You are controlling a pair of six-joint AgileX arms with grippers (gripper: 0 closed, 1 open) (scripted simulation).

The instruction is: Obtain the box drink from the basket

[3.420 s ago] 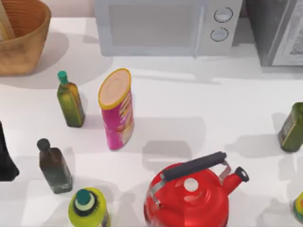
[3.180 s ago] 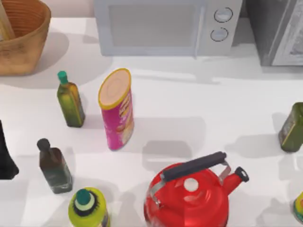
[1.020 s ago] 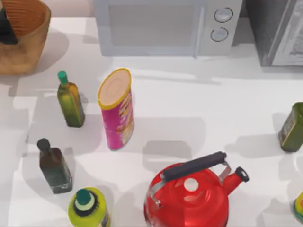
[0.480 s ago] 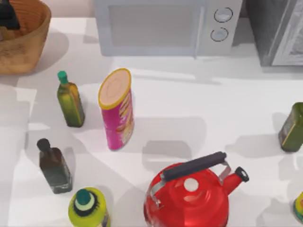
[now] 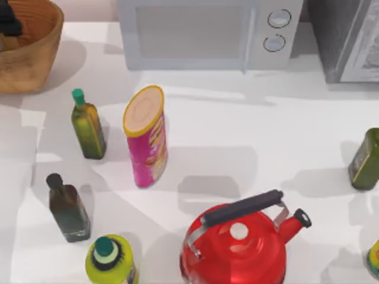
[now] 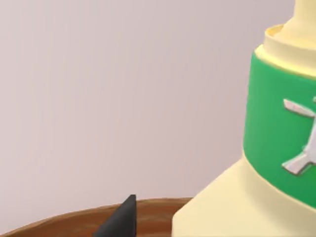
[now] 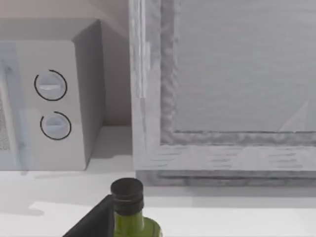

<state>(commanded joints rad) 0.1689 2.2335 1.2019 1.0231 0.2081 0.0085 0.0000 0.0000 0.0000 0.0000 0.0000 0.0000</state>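
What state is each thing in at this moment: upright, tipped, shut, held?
basket: upright at the table's far left corner, left gripper inside it.
box drink: in the basket, close to the left gripper; grip unclear.
pink canister: upright, lid on.
teal-capped oil bottle: upright, capped.
dark bottle: upright, capped.
red kettle: upright, lid on, handle raised.
microwave: door shut.

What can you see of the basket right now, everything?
The basket is a large round woven wicker bowl, golden-tan outside with a ribbed brown-orange inside, sitting upright at the table's far left corner, cut off by the top view's edge. The left hand is dark and reaches inside it. Its brown rim also shows beside the box drink.
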